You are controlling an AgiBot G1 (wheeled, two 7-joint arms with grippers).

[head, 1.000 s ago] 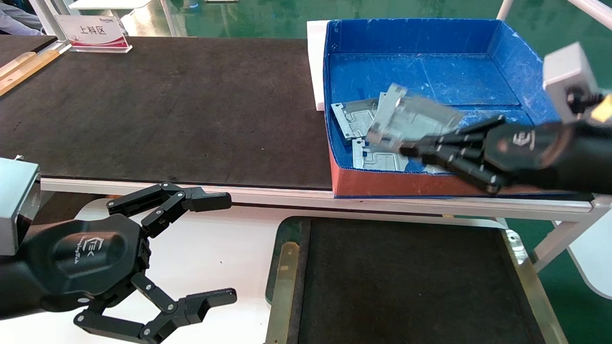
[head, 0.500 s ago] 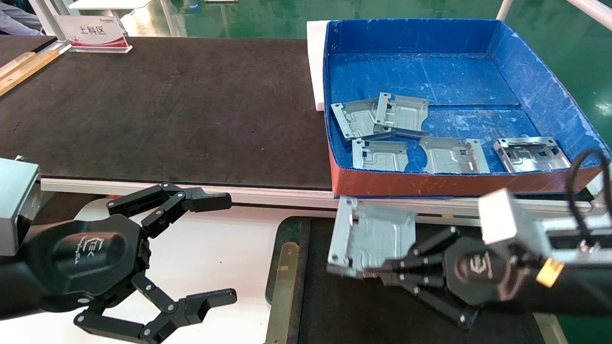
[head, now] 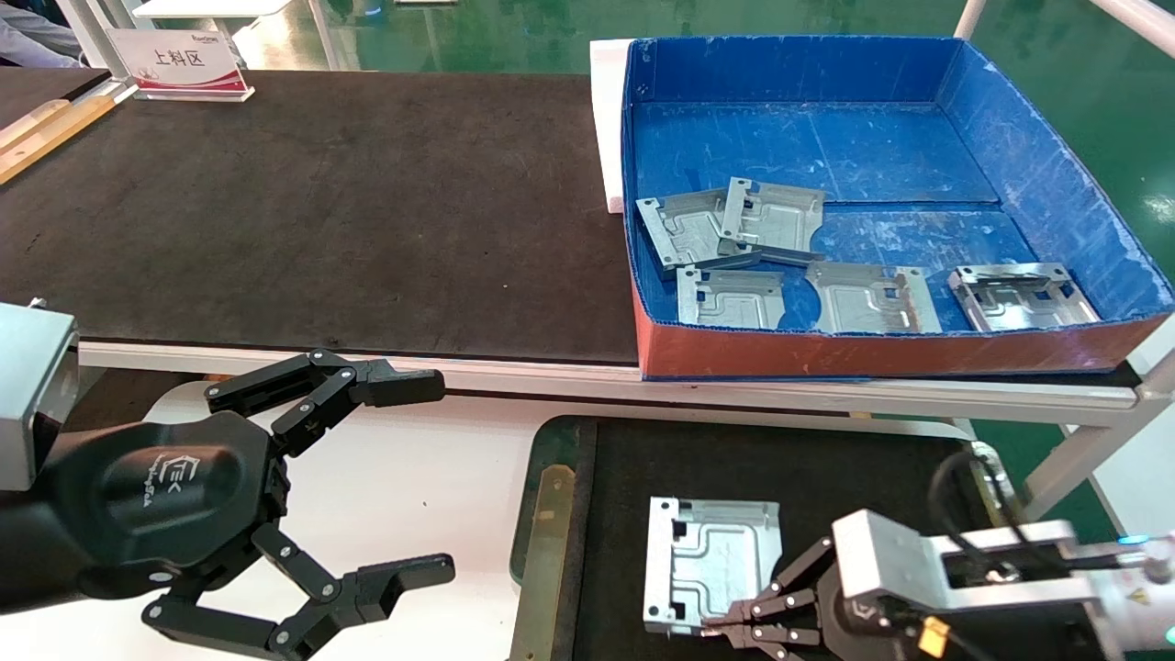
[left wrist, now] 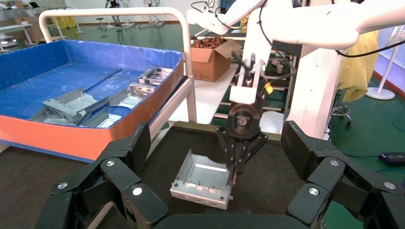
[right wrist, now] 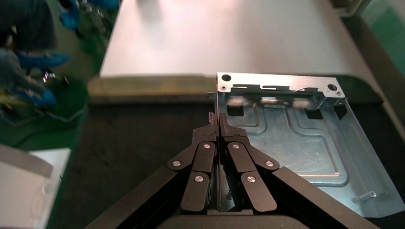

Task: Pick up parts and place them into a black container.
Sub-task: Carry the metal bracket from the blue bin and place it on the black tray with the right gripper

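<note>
One part [head: 711, 560], a silver-grey stamped plate, lies nearly flat low in the black container [head: 826, 477]. I cannot tell whether it touches the floor. My right gripper [head: 725, 629] is shut on that part's bent edge wall; in the right wrist view the pads of the gripper [right wrist: 218, 121] pinch the thin wall and the plate [right wrist: 291, 138] spreads beyond them. The left wrist view shows the same plate [left wrist: 203, 176] hanging from the right gripper [left wrist: 234, 167]. Several more parts [head: 766, 216] lie in the blue box [head: 1010, 147]. My left gripper [head: 436, 477] stands open and empty over the white table.
A brass strip [head: 549, 542] runs along the container's left rim. The long dark belt surface [head: 321, 211] stretches left of the blue box, with a sign [head: 179, 62] at its far end. A white rail [head: 826, 395] separates the box from the container.
My right gripper carried the part out of the blue box, over its reddish front wall and down into the black container. The left arm has not moved.
</note>
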